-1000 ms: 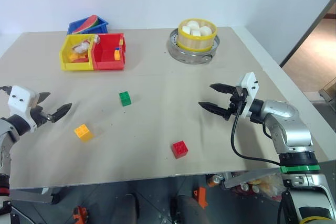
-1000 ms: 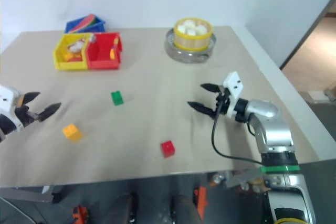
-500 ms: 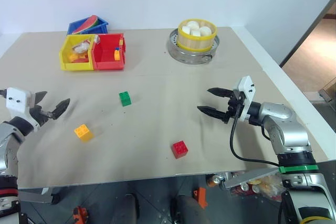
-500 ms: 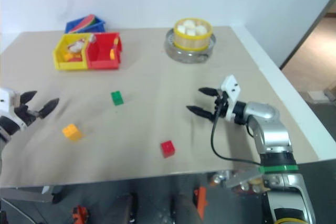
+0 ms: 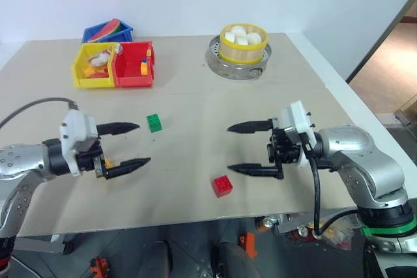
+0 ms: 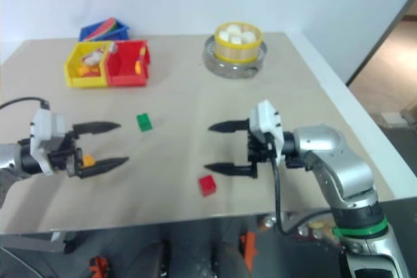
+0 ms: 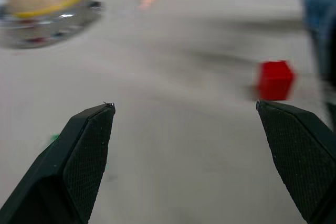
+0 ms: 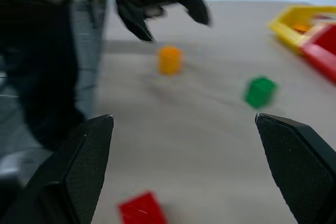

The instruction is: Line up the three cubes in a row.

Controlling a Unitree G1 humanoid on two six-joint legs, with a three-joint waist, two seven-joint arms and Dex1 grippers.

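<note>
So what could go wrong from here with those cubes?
1. The yellow cube sits half hidden behind the open left gripper; a careless reach could knock it away.
2. The red cube lies near the table's front edge and might get pushed off.
3. Both open grippers, right included, point at each other and could collide.

Bare table [image 5: 195, 105] lies open between the bins [image 5: 115, 65] and the steamer [image 5: 244, 45].

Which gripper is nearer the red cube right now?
Right. The right gripper hangs open just beyond the red cube; the left gripper is open farther off, by the yellow-orange cube.
</note>
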